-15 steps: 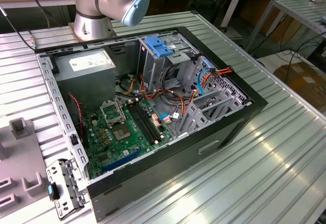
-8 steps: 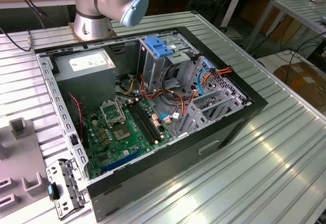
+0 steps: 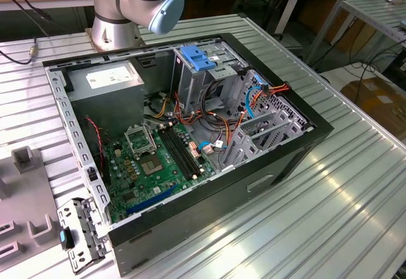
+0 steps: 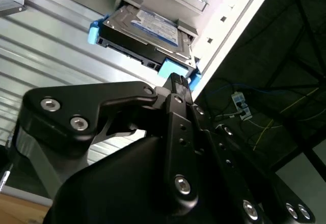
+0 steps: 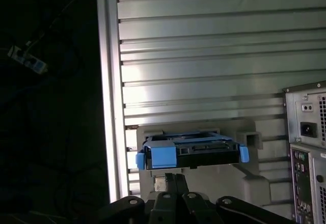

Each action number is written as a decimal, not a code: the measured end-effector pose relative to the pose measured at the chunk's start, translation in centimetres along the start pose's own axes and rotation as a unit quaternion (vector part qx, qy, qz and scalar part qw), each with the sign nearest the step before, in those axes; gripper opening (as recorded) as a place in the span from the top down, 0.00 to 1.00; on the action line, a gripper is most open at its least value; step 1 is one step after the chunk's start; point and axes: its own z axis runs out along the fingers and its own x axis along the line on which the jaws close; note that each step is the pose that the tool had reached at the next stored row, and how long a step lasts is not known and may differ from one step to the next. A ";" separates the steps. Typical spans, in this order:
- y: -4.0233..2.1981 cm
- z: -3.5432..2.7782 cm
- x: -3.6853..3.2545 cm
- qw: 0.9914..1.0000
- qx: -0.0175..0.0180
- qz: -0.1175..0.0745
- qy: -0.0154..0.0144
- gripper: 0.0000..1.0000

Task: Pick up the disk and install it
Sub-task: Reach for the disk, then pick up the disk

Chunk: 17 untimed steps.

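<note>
Table (image 5: 204,56) of ribbed metal is the big thing, open computer case (image 3: 190,133) on it. Grey holder (image 5: 254,138) beside the case, right at the table's edge, holds the disk (image 5: 191,152); bare table beyond. Gripper (image 5: 173,175) is pinched closed, empty, just short of the disk.

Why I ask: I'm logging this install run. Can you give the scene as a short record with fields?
disk: standing on edge in a grey holder on the ribbed table, framed by its blue carrier
claw: at the disk's near end in both wrist views; contact unclear
computer case: side open, motherboard exposed
install: not yet done; disk is outside the case
</note>
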 end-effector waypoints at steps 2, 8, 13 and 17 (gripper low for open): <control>0.00 0.00 0.04 1.000 0.000 0.000 0.000 0.89; -0.01 -0.01 0.10 1.000 0.000 0.000 0.000 0.89; -0.01 -0.01 0.11 1.000 0.000 0.000 0.000 0.89; -0.01 -0.01 0.11 1.000 0.000 -0.006 0.000 0.89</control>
